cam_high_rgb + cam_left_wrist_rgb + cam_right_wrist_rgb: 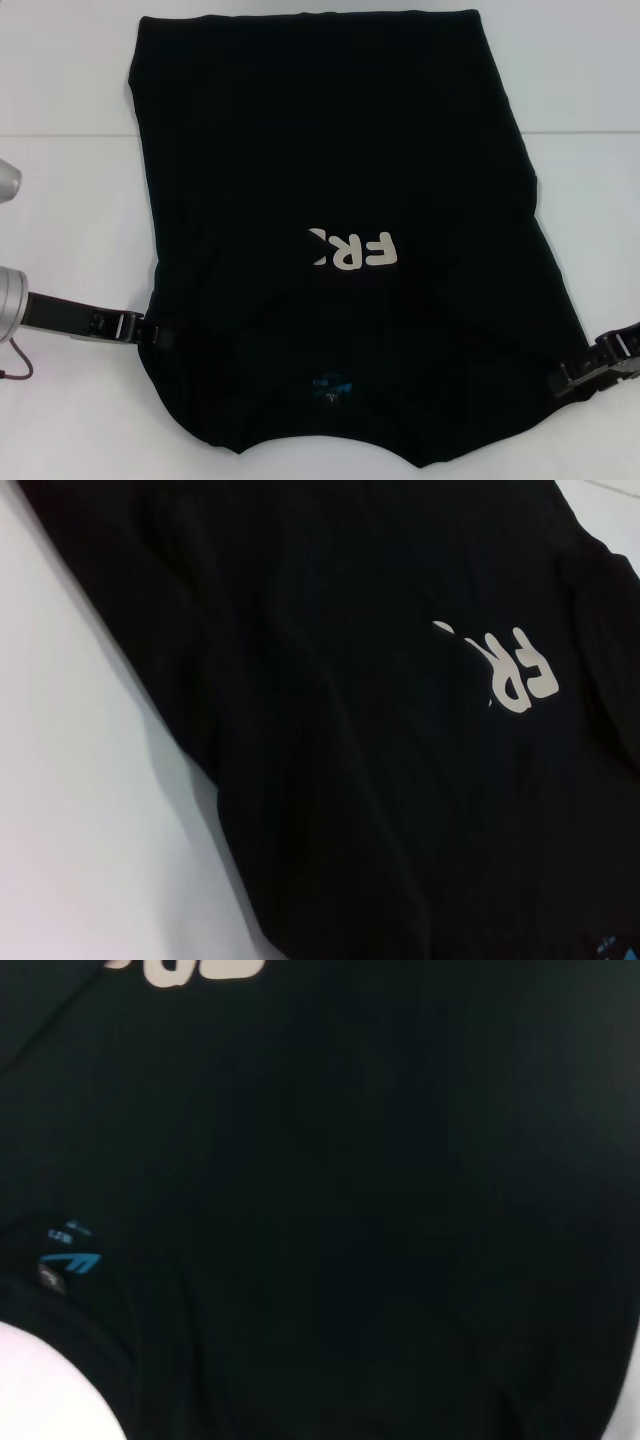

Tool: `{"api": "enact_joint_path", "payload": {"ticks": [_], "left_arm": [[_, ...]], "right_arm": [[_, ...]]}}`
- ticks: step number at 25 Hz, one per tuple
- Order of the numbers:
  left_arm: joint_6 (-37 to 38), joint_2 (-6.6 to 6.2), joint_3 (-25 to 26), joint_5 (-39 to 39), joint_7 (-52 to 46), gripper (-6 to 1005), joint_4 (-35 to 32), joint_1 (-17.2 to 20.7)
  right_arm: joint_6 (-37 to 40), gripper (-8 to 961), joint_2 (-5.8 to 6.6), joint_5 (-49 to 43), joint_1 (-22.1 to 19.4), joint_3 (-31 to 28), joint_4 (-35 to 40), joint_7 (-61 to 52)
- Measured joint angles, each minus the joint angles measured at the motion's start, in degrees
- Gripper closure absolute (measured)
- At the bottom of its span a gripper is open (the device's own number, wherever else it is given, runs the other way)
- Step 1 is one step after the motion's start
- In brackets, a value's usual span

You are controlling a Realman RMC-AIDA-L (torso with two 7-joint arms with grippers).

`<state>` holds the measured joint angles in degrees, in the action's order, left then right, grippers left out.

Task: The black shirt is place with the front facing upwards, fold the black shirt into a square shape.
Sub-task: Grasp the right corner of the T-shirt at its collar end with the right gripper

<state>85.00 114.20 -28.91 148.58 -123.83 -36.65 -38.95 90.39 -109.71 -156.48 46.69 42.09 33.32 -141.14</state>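
Item: black shirt point(330, 180), spread flat on white table point(60, 200), sides already folded inward to a long panel, cream lettering point(352, 250) partly covered, blue neck label point(332, 383) at the near end. Left gripper point(150, 332): at the shirt's near left edge, touching the cloth; whether its fingers are apart or clamped on fabric cannot be told. Right gripper point(575, 380): at the near right edge, likewise against the cloth; finger state cannot be told. Shirt lies between the two grippers, extending away from both. Step judged in hand: taking the collar-end corners for a lengthwise fold. Next move calls for both arms carrying the near end evenly toward the far hem. Containers: none in view
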Motion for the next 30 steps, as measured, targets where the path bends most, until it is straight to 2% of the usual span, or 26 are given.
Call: {"api": "enact_joint_path", "payload": {"ticks": [12,22,30], "left_arm": [[-0.01,-0.04,-0.01,-0.48,0.00,948,0.00,0.02],[-0.01,-0.13,-0.01,-0.50,0.00,948,0.00,0.01],[-0.01,-0.03,-0.11,-0.59,0.00,948,0.00,-0.06]], "right_arm": [[0.19,96,-0.34,2.50,0.61,-0.54,-0.01,1.02],[-0.02,96,1.89,2.75,-1.09,-3.51,0.69,0.48],[-1.42,96,1.75,-0.32,-1.25,-2.82,0.23,-0.30]]}}
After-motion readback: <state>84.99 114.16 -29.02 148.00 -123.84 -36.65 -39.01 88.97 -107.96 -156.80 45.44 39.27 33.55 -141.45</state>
